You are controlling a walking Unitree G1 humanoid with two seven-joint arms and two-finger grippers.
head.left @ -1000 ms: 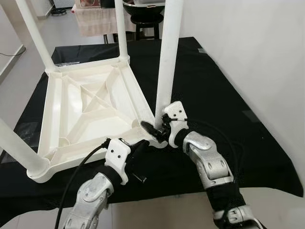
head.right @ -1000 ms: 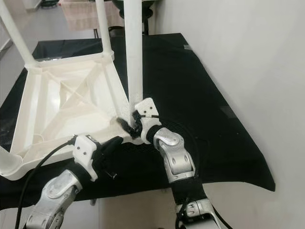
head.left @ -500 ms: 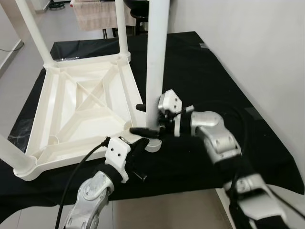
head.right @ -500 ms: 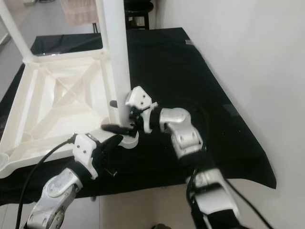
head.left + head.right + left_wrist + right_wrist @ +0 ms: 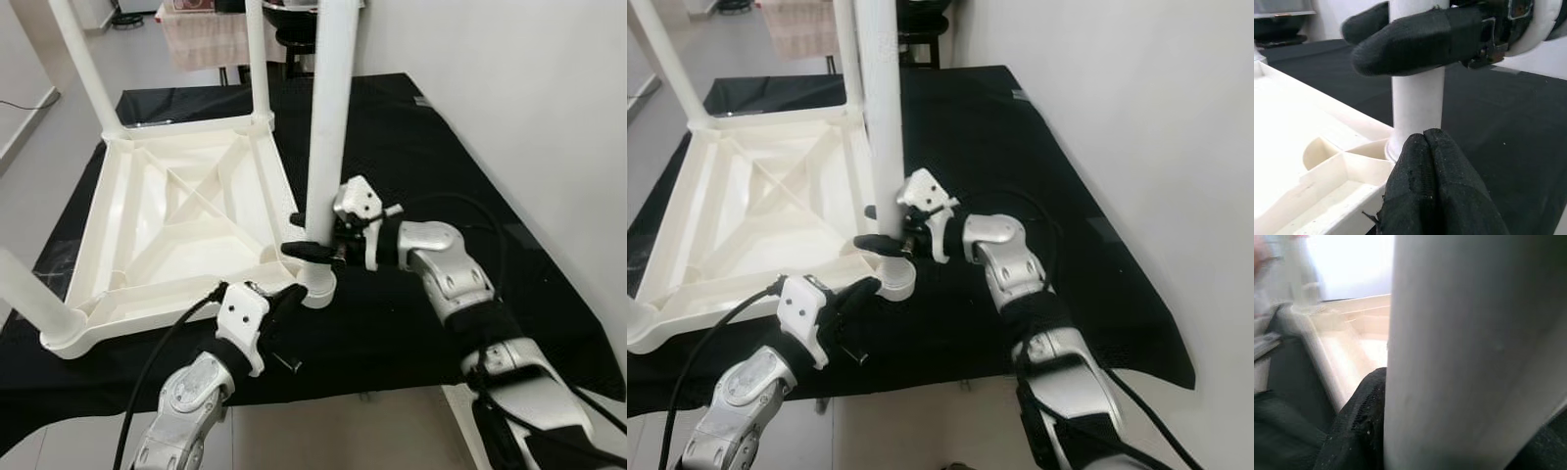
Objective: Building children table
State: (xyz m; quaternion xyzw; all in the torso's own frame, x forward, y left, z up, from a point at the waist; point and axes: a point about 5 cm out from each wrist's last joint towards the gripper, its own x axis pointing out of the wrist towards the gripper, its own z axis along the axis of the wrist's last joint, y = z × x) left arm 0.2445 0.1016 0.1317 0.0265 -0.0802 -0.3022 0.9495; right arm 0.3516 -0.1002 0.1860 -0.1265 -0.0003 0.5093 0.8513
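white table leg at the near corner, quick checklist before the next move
1. Right gripper clamped around the white plastic table leg just above its base: ok.
2. Leg standing in the round corner socket of the upturned white plastic tabletop: ok; fully seated: cannot tell.
3. Leg upright: ok, close to vertical.
4. Left gripper with jaws shut, at the tabletop corner by the socket: ok.
5. Tabletop resting on the black cloth: ok.
6. Other legs standing in their corners: ok.

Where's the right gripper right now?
In the eye views the right gripper is clamped around the near-right table leg just above its corner socket, right of centre, with the left gripper just below at the tabletop's corner.
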